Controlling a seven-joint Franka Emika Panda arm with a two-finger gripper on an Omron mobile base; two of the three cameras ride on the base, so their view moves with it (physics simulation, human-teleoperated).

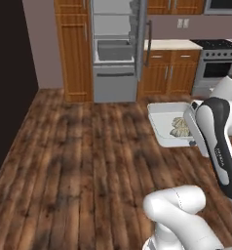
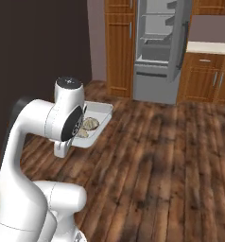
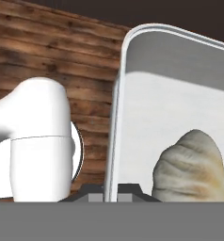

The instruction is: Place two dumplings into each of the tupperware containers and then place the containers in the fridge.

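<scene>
Two dumplings (image 1: 180, 127) ride in a tupperware container (image 1: 161, 118), its rim apparently pinched in the closed gripper (image 3: 113, 195), well short of the open fridge (image 1: 115, 49). Keep it level.

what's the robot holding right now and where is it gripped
A clear plastic container with dumplings in it, gripped on its side rim, with the jaws shut on the wall.
</scene>
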